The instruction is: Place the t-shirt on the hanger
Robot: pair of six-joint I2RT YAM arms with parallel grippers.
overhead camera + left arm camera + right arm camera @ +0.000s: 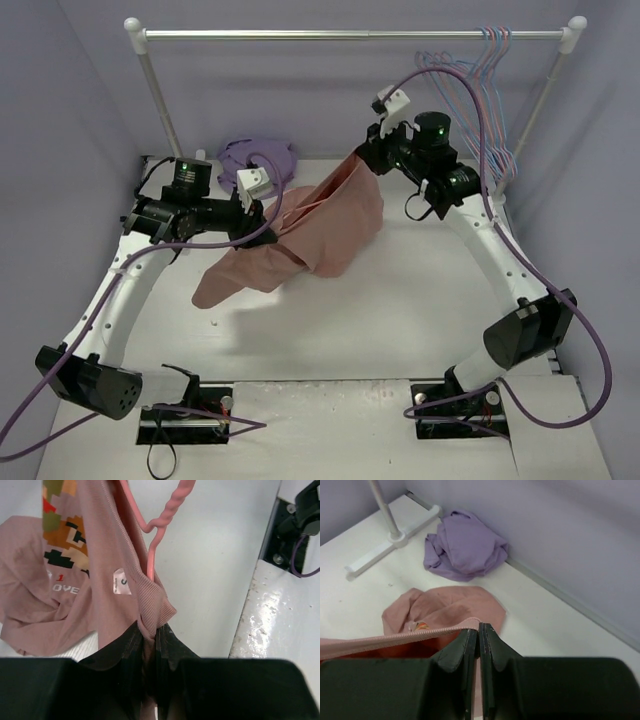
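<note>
The salmon-pink t-shirt (330, 225) hangs stretched above the table between my two grippers. My left gripper (268, 228) is shut on a bunched fold of its ribbed collar (152, 605). The pale-pink hanger (170, 510) shows its twisted neck and hook out of the collar just beyond my left gripper (152, 632); the rest is hidden inside the shirt. My right gripper (368, 155) holds the far upper edge higher. In the right wrist view its jaws (479, 627) are shut on the ribbed edge (395, 637), and a lower part of the t-shirt (450, 605) rests on the table.
A lavender-purple garment (258, 158) lies crumpled at the back left by the wall (465, 545). The clothes rail (350, 35) spans the back, with blue wire hangers (490, 90) at its right end. Its left foot (395, 537) stands on the table.
</note>
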